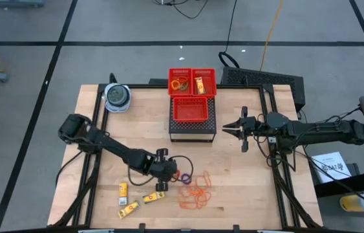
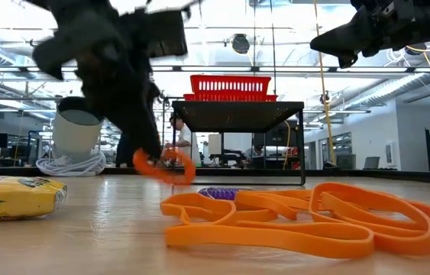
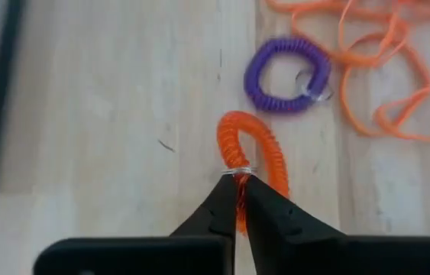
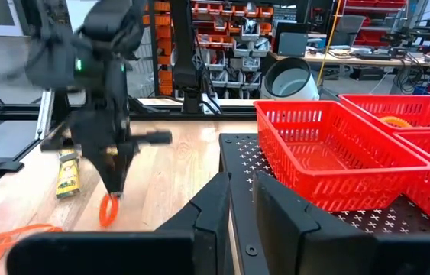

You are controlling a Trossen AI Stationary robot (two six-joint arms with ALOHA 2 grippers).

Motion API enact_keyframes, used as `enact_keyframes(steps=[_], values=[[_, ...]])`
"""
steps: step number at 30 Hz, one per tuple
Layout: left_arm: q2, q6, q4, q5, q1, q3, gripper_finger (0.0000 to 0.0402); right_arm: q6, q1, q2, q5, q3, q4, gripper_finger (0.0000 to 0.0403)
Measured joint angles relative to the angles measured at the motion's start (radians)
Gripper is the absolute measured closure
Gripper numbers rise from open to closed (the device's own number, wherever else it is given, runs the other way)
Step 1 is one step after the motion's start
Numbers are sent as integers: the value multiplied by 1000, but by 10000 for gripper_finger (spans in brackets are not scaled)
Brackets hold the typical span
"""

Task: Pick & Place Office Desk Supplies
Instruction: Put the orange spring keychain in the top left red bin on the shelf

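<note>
My left gripper (image 1: pixel 167 184) is shut on an orange coil ring (image 3: pixel 251 153) just above the table's near middle. A purple coil ring (image 3: pixel 287 74) lies flat on the wood close beside it, next to a tangle of orange rubber bands (image 1: pixel 196 192). Three yellow packets (image 1: pixel 123 189) (image 1: pixel 152 196) (image 1: pixel 128 209) lie left of the gripper. My right gripper (image 1: pixel 228 129) waits nearly closed and level at the right, beside the red baskets (image 1: pixel 192 110). My left gripper pinches the orange ring between its two fingertips at the stretch of coil by its small metal clasp (image 3: pixel 238 171). The fingers slant down from the table's left. The ring (image 2: pixel 166 165) hangs below the fingertips, just off the wood.
Red mesh baskets (image 1: pixel 192 82) stand on a black perforated stand (image 1: pixel 192 133) at the far middle; the far ones hold orange rings and a yellow packet. A round blue-grey container (image 1: pixel 117 97) sits at the far left. Bare wood lies between stand and bands.
</note>
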Motion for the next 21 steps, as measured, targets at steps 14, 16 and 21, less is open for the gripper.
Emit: enact_keyframes(steps=[14,16,21], values=[[-241,48,39,-139,16,3,374,0,0,0,0,0,-1,353],[-269,64,47,-161,24,3,380,0,0,0,0,0,-1,353],[-319,114,126,-208,56,3,381,0,0,0,0,0,0,353]])
